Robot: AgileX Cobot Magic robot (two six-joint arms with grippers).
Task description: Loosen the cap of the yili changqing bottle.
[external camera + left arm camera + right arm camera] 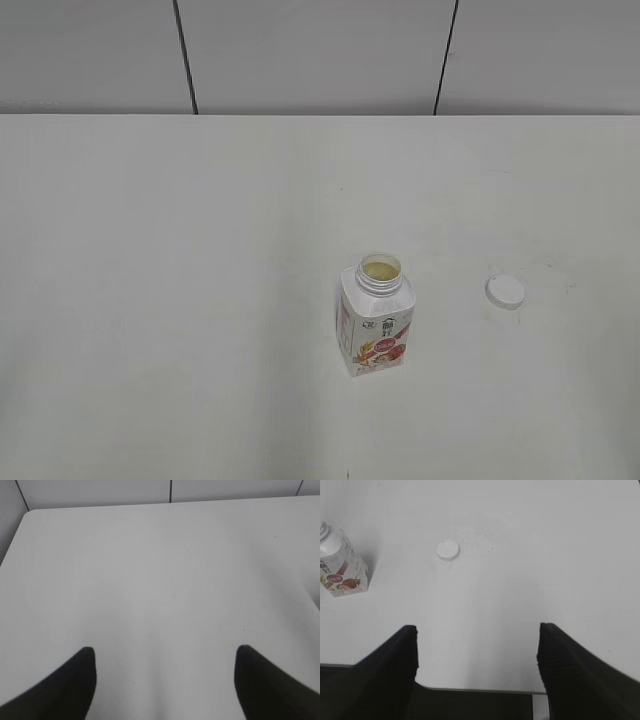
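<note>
white and bare, the table [180,300] fills nearly every view, with grey wall panels split by dark seams along the top of the exterior frame.

the yili changqing bottle [375,320] stands upright a little right of centre in the lower half of that frame; in the right wrist view it sits at the far left edge [342,565]. its neck is open, and pale yellowish content shows inside the rim. the cap [505,291] lies flat on the table to the right of the bottle, well apart from it, and shows in the upper left-centre of the right wrist view [448,550].

judging from this, the loosening is already done and more: the cap is fully off, so nothing seems left but to keep clear of the bottle. any further move near it would call for care, since an open bottle could spill if nudged.

the label carries red, pink and orange fruit pictures and a red patch with small print; the writing is too small to read.

left fingers [165,680] are spread wide over empty table, grasping nothing. right fingers [477,660] are likewise spread apart and empty, at the table's near edge.
</note>
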